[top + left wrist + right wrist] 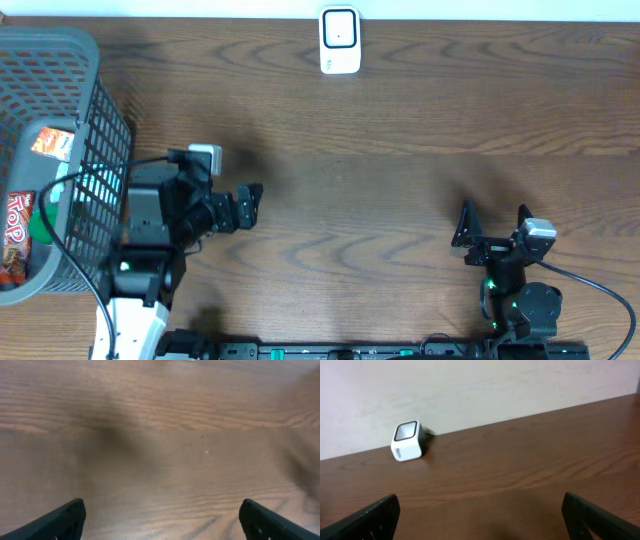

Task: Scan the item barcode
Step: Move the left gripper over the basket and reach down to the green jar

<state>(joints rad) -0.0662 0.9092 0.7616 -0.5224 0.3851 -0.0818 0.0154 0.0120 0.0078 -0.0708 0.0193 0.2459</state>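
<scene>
**Overhead.**
- Basket (100, 110): grey mesh, at the table (380, 180) edge, just beside the left arm and behind the left end effector (247, 205).
- Basket contents: a red snack packet (14, 222) and an orange-labelled packet (52, 143). Other contents cannot be made out through the mesh.
- Barcode scanner (340, 41): white, upright, well apart from both end effectors at the far edge.
- Right end effector (494, 220): fingers spread wide, nothing between them.

**Left wrist.**
- Left end effector (162, 522): fingers (62, 520) set wide at the frame's corners, gripping nothing. Only bare wood-grain table (160, 435) lies between and ahead of them.

**Right wrist.**
- Right end effector (480, 520): fingers (375, 517) wide apart, empty.
- Barcode scanner (408, 441): ahead and to the left of this end effector, near the wall (480, 385), its window tilted upward.
</scene>
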